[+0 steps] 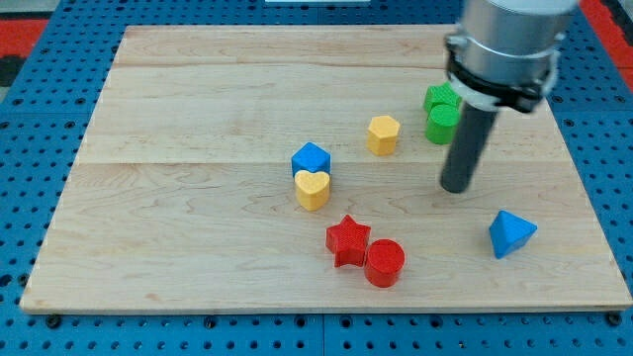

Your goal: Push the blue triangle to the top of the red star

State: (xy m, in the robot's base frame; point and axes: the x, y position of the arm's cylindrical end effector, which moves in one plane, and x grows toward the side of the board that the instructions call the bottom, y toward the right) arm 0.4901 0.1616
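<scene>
The blue triangle (pixel 511 233) lies at the right of the wooden board (pixel 198 198). The red star (pixel 347 239) lies near the middle bottom, touching a red cylinder (pixel 385 263) at its lower right. My tip (pixel 456 187) is on the board, up and to the left of the blue triangle and apart from it. The tip stands to the upper right of the red star.
A blue cube (pixel 311 158) touches a yellow heart (pixel 313 189) just below it, left of centre. A yellow hexagon (pixel 384 134) sits above the star. Two green blocks (pixel 442 112) sit by the rod, partly hidden by the arm.
</scene>
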